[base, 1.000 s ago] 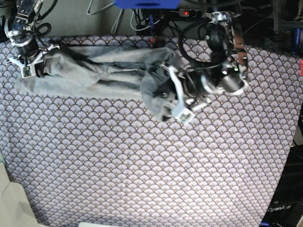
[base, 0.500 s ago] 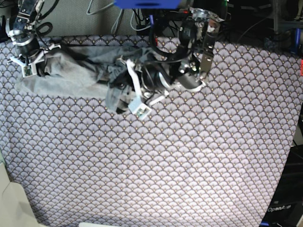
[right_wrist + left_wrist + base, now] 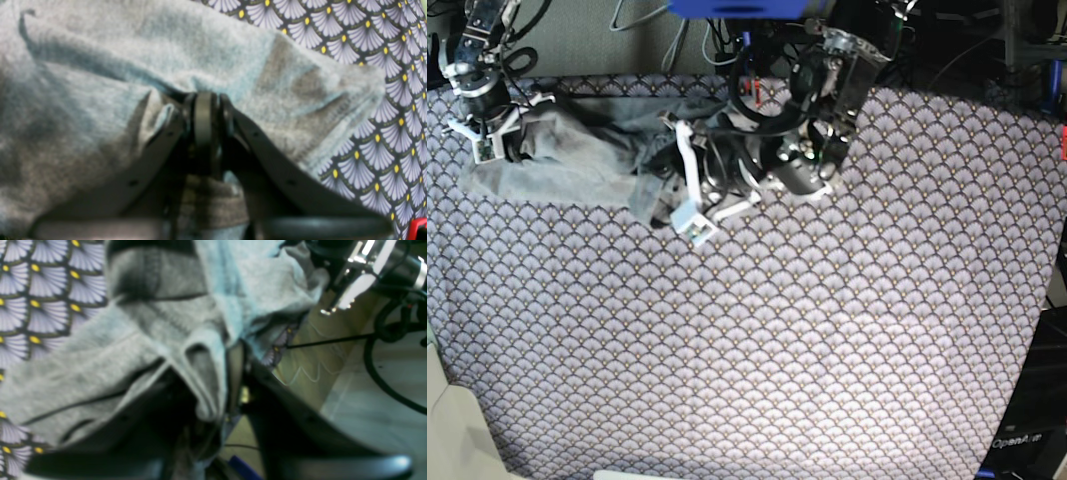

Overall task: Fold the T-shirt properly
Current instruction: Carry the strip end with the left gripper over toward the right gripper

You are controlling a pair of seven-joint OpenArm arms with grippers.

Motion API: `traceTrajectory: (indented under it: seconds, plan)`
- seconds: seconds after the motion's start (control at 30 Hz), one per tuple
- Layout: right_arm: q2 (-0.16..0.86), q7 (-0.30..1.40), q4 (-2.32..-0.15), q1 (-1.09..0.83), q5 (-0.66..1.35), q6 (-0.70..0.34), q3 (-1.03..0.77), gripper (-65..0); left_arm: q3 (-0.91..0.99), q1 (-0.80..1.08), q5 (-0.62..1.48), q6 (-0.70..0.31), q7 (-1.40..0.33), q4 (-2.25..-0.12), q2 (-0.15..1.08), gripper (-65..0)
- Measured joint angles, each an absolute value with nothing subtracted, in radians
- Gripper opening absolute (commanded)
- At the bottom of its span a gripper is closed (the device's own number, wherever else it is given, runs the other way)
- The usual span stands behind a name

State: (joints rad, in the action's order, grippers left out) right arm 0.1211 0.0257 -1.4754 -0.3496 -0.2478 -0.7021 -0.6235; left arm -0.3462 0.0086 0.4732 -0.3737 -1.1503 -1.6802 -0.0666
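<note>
The T-shirt (image 3: 577, 155) lies bunched along the far edge of the patterned cloth (image 3: 777, 350). The right gripper (image 3: 205, 100) is clenched on its fabric near the corner. The left gripper (image 3: 672, 190) has shirt fabric between its fingers (whether gripped or released, cannot tell).

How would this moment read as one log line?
right gripper: shut on T-shirt | left gripper: at shirt's other end | shirt: bunched, unfolded
</note>
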Motion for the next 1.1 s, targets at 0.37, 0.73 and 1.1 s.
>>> traceTrajectory:
  seconds: [0.37,0.73,1.1]
  plan:
    - [0.121,0.027,-1.475,-0.349,-0.248,-0.702,-0.624,-62.1,-0.336,0.004,0.577,-0.389,-1.143,-1.791,-0.036,-5.2]
    - [0.121,0.026,-1.475,-0.35,-0.248,-0.702,-0.625,-62.3,-0.121,0.036,0.587,-0.382,-1.148,-1.718,0.031,-65.0]
    - [0.121,0.026,-1.475,-0.349,-0.249,-0.702,-0.626,-62.3,-0.128,0.014,0.604,-0.386,-1.153,-1.659,-0.028,-65.0]
